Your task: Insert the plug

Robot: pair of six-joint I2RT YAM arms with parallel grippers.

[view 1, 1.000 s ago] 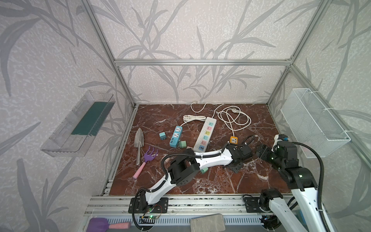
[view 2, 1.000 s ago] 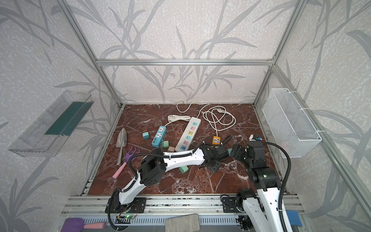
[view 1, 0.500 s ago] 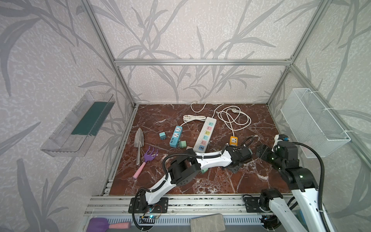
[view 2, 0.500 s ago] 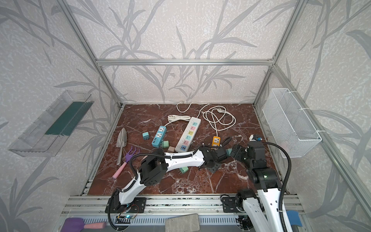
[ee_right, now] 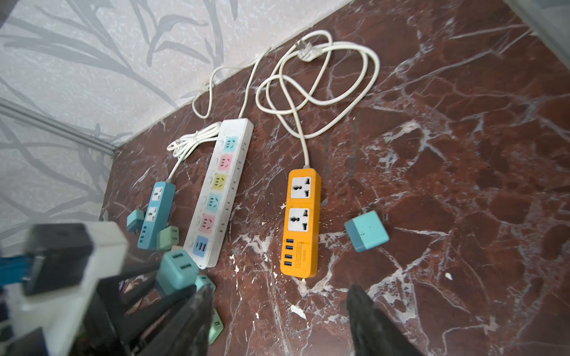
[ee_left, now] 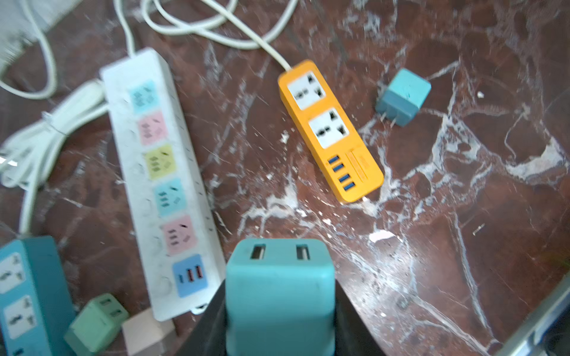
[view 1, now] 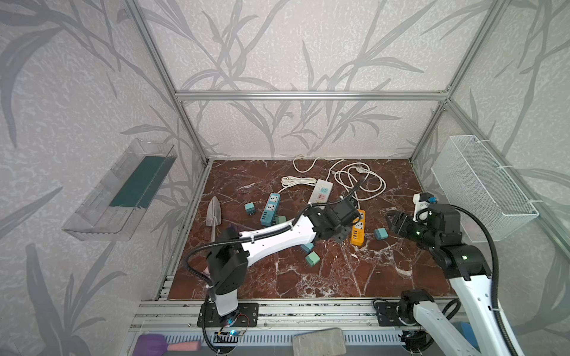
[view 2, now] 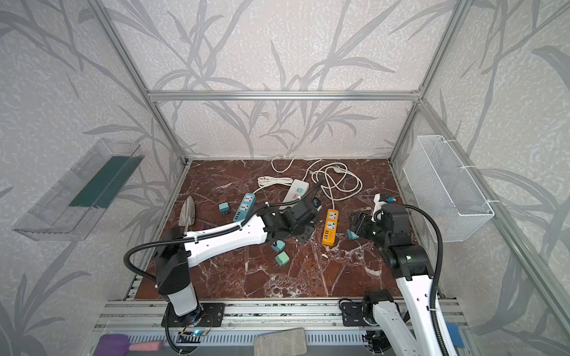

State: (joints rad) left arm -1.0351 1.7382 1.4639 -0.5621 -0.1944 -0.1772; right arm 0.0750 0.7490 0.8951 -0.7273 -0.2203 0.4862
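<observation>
Left fingers are clamped tight on the teal plug, at lower centre of the left wrist view. Its two USB slots face the camera; the prongs are hidden. The plug sits well apart from the orange power strip, which lies flat on the surface at upper centre. The white strip is left of it. A second teal plug lies near the orange strip's right side. Right fingers are spread partway with nothing between them, at the lower edge of the right wrist view.
</observation>
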